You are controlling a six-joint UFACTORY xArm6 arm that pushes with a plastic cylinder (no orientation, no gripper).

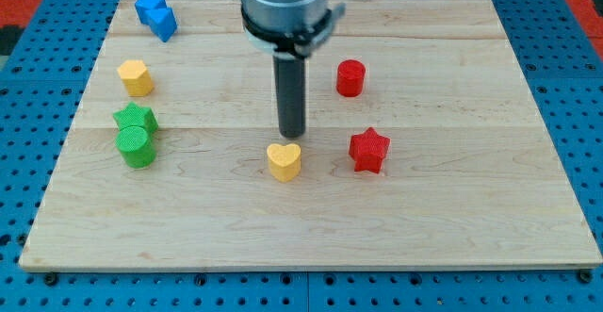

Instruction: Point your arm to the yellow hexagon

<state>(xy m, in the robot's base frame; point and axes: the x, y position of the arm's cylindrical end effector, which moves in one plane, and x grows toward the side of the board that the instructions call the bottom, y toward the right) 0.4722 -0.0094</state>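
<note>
The yellow hexagon (pixel 136 76) sits on the wooden board (pixel 452 218) at the view's left, below the blue blocks. My tip (pixel 292 135) is near the board's middle, far to the right of the yellow hexagon. It stands just above a yellow heart (pixel 284 160), close to it but apart.
A blue block (pixel 156 15) lies at the top left. A green star (pixel 136 119) touches a green cylinder (pixel 137 146) at the left. A red cylinder (pixel 350 77) and a red star (pixel 368 150) lie right of my tip.
</note>
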